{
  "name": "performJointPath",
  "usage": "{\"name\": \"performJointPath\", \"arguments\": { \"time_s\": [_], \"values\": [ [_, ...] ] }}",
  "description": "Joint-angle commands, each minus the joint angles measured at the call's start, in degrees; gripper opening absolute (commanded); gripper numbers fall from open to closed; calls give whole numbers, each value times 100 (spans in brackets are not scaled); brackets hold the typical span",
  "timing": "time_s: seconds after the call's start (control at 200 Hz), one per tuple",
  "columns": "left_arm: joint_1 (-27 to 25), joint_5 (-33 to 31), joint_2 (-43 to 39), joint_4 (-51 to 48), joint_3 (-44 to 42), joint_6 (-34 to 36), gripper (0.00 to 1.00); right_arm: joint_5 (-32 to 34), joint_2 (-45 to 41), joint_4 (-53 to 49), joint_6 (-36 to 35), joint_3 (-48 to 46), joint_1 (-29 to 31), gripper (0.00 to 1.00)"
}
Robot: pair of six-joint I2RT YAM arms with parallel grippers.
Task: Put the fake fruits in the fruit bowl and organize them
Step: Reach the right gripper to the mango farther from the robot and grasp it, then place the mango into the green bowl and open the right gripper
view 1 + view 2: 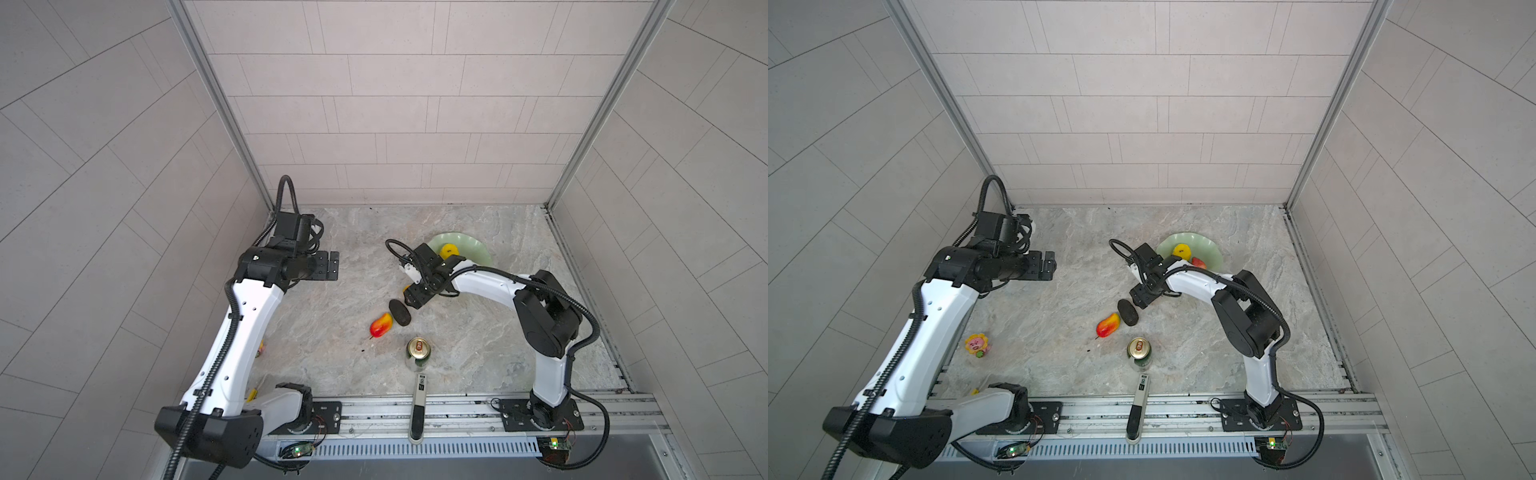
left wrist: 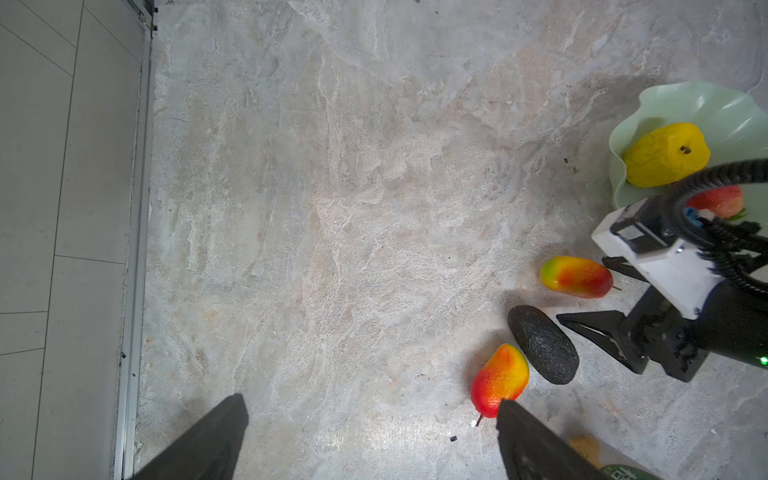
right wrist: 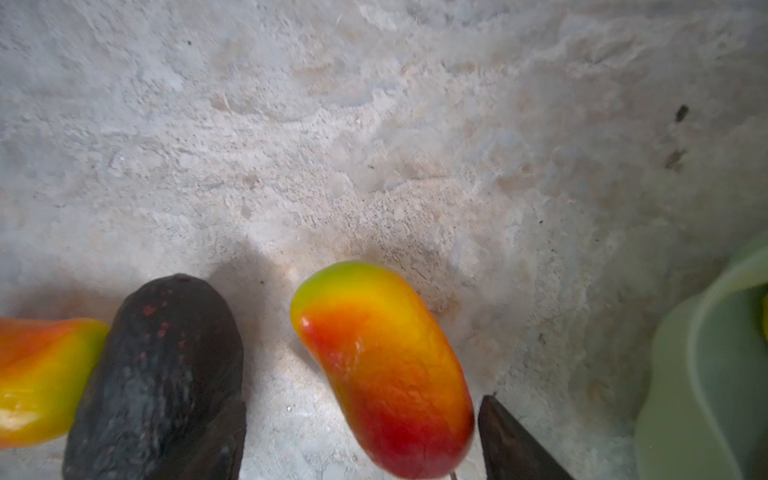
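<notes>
The mint-green fruit bowl [image 1: 473, 246] [image 1: 1210, 245] sits at the back right and holds the lumpy yellow fruit [image 1: 1182, 250] and the strawberry [image 1: 1199, 262]. My right gripper [image 3: 362, 399] [image 1: 409, 297] is low over the table with its jaws open on either side of a mango [image 3: 386, 370] that lies on the stone, with a gap showing at one finger. Beside it lie the dark oval fruit [image 1: 400, 312] [image 3: 158, 374] and a second mango [image 1: 381, 325] [image 2: 498, 380], touching each other. At the left, my left gripper [image 2: 370, 400] [image 1: 330, 266] hangs open and holds nothing.
A gold-topped can [image 1: 418, 353] stands near the front, just behind a white-and-black stick [image 1: 417, 409] that lies across the front rail. A small sunflower toy [image 1: 977, 345] rests at the left by the left arm. Tiled walls enclose three sides.
</notes>
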Motion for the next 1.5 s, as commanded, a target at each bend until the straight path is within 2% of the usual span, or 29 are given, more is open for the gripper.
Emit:
{"name": "performJointPath", "arguments": {
  "time_s": [0.0,0.075,0.16,0.27,0.315,0.45,0.611,0.836,1.076,1.251,1.491],
  "values": [
    [10,-28,-108,-128,61,7,100,230,157,26,-35,223,48,74],
    [10,-8,-101,-125,59,7,100,246,279,20,-16,326,48,70],
    [10,-30,-96,-125,68,14,100,206,409,-19,-6,431,63,59],
    [16,-42,-98,-133,68,28,100,158,482,-87,-15,510,90,31],
    [9,-52,-103,-134,68,33,100,166,486,-137,-42,530,100,27],
    [6,-49,-97,-121,42,33,100,166,312,-281,-93,518,152,26],
    [14,-51,-81,-117,41,33,100,355,-400,-425,-178,454,137,26],
    [7,-17,-114,-73,15,15,100,799,-1103,-629,-216,423,-365,25],
    [11,-3,-206,-64,-38,6,100,1156,-989,-418,-352,207,-1049,24],
    [14,9,-250,-55,-73,-20,100,972,-644,-172,-394,145,-1353,25],
    [10,1,-229,-55,-47,-20,100,957,-441,-117,-399,251,-1350,41]
  ]
}}
